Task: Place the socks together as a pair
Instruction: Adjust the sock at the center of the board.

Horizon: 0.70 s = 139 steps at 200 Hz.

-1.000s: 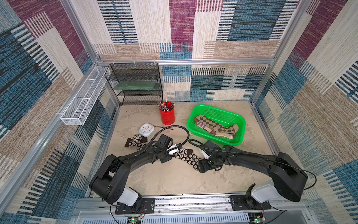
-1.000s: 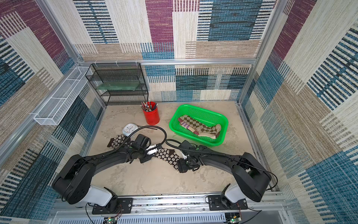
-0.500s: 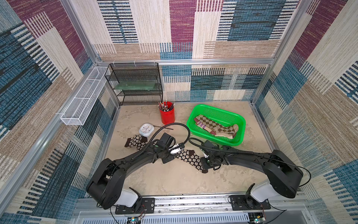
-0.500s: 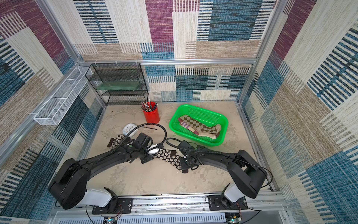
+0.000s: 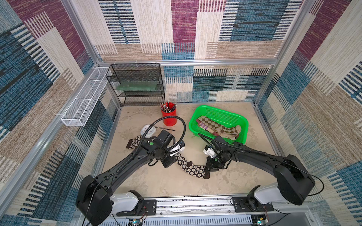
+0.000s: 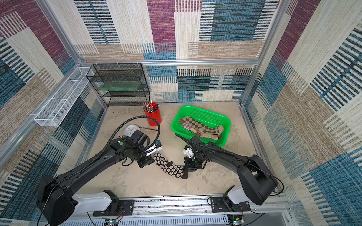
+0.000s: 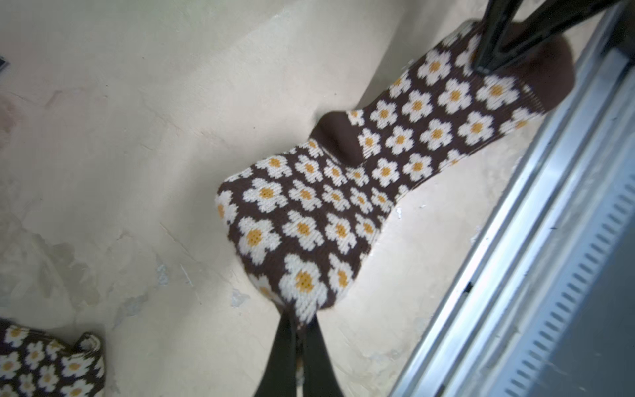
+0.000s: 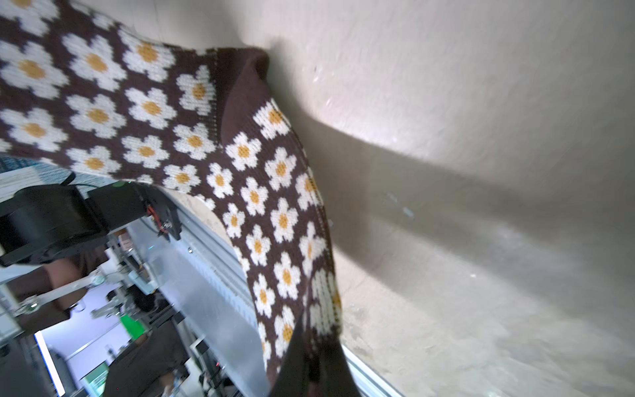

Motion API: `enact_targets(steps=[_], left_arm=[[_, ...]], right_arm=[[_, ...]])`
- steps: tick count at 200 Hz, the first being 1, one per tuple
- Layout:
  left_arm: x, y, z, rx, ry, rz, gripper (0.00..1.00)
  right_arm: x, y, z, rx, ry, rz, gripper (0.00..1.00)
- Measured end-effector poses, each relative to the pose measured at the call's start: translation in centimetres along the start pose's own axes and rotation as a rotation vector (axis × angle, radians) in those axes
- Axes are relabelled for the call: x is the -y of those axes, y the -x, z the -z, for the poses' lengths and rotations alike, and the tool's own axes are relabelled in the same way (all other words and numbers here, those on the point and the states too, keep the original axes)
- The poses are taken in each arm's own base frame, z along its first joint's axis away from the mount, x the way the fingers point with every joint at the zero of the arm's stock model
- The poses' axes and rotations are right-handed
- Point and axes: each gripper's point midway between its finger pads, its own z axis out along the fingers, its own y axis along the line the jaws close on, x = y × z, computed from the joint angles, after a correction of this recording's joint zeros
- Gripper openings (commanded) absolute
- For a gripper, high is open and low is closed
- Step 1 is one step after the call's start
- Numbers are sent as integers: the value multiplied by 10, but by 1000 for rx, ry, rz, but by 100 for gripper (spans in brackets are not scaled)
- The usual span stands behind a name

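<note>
While arms reach low, left hand (image 7: 302,318) and right hand (image 8: 314,338) clamp the flowered sock (image 5: 193,167).

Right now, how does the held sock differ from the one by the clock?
The held sock is pinched at its ends by the left gripper and right gripper; the loose sock lies ungripped. The held sock stretches out in plain view; the loose sock is half hidden behind the left arm. Both are dark brown with white flowers.
</note>
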Motion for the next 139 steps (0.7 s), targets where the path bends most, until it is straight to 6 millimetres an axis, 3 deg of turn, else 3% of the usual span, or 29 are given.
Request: enact_targets(steps=[42, 55, 66, 74, 85, 107, 139], left_arm=[[8, 7, -19, -164, -142, 126, 0], [12, 9, -21, -199, -178, 163, 0], [14, 9, -22, -232, -200, 194, 0], [16, 9, -22, -249, -217, 215, 0], [19, 8, -20, -268, -232, 241, 0], [23, 8, -12, -274, -272, 296, 0], [29, 12, -6, -264, -331, 371, 0]], right_arm=[[27, 10, 7, -9, 38, -146, 18], [37, 21, 15, 23, 41, -196, 32], [42, 32, 24, 63, 39, -210, 35], [43, 40, 30, 93, 34, -203, 44], [40, 50, 40, 135, 17, -180, 52], [30, 62, 57, 226, -40, -76, 54], [-11, 41, 62, 292, -80, 160, 60]])
